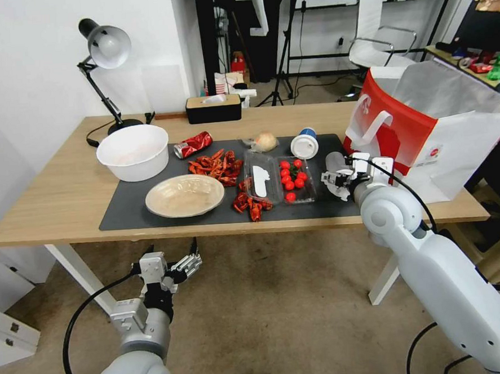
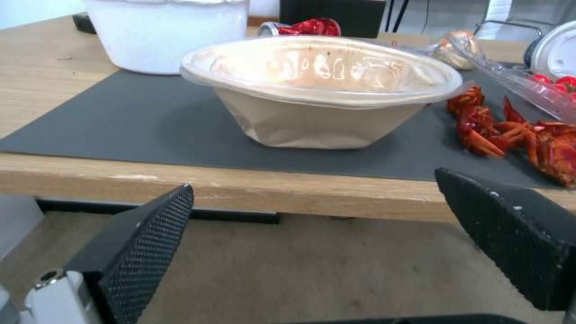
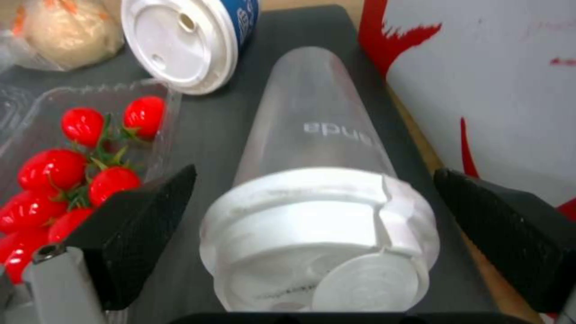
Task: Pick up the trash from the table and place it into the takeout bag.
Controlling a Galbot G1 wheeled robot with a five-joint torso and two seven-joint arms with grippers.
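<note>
A clear cup with a white lid (image 3: 318, 135) lies on its side on the mat (image 1: 127, 208), right beside the red-and-white takeout bag (image 1: 426, 120). My right gripper (image 1: 337, 179) stands open at the lid end, a finger on each side and neither touching. Behind it the white-and-blue lidded cup (image 1: 305, 144) lies tipped over, next to the wrapped beige lump (image 1: 265, 141). The beige bowl (image 1: 184, 195) sits near the table's (image 1: 53, 193) front edge, the red can (image 1: 194, 144) behind it. My left gripper (image 1: 190, 264) hangs open just in front of the table edge, facing the bowl (image 2: 318, 90).
A white deep bowl (image 1: 133, 152) stands at the mat's left end. Red crayfish shells (image 1: 217, 165) and a clear tray of cherry tomatoes (image 1: 292, 179) lie mid-mat. A desk lamp (image 1: 103, 55) and a tissue box (image 1: 213, 108) stand along the back edge.
</note>
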